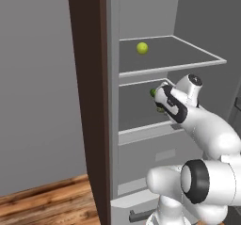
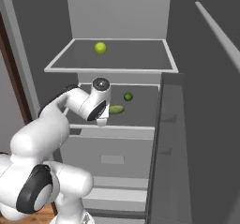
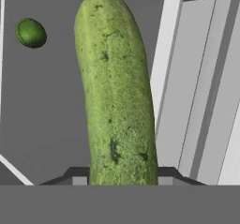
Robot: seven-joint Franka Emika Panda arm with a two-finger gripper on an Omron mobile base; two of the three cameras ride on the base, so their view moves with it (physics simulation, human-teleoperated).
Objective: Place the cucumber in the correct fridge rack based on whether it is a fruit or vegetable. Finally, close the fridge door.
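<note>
Left base view: gripper [image 1: 161, 101] reaches over the fridge rack [image 1: 141, 133]; yellow-green ball [image 1: 142, 48] on the upper shelf [image 1: 188, 65] at 12 o'clock. Right base view: cucumber [image 2: 116, 109] juts toward 3 o'clock from the hand, dark green ball [image 2: 128, 96] near it at 1 o'clock. Hand view: cucumber clamped between both fingertips [image 3: 79, 181], rising toward 12 o'clock; dark ball at 10 o'clock.

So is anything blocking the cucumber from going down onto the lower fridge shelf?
Nothing visible does. The end effector holds the cucumber over the lower fridge rack, and the small dark green ball sits farther back, off to the side.
</note>
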